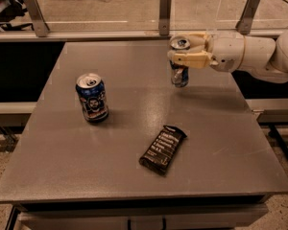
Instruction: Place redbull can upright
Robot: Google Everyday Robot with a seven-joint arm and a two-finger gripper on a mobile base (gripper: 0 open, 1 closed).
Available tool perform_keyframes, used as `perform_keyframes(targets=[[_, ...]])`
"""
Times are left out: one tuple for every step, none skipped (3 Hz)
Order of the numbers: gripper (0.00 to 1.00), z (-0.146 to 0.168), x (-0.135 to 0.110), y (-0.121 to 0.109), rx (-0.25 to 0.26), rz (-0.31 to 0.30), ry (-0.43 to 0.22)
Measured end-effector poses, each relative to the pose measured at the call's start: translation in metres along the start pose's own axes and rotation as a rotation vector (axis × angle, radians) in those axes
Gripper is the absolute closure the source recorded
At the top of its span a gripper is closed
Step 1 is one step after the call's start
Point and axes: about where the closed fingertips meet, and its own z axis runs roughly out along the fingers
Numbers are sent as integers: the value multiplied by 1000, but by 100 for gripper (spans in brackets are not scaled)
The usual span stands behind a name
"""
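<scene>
As the rear-right gripper clasps it, redbull can is upright.

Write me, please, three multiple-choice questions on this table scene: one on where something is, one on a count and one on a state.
1. Where does the black packet lie on the table?
A) at the far left corner
B) toward the front, to the right of the dark blue can
C) under that can

2. How many cans are in view?
A) one
B) two
C) three

3. What state is the redbull can in?
A) lying on its side, free
B) held in the gripper over the table's far right part
C) standing free beside the packet

Answers:
1 B, the packet lies flat nearer the front edge than the dark blue can.
2 B, only the dark blue can and the redbull can show.
3 B, the gripper is closed around it, top end up.
</scene>
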Motion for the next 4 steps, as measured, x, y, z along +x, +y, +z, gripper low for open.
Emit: perform_keyframes(targets=[[100,-11,13,-2,33,24,-25],[82,-19,22,-3,55,38,-52],[58,-28,28,-4,84,44,-93],[36,-25,27,-4,78,44,-93]])
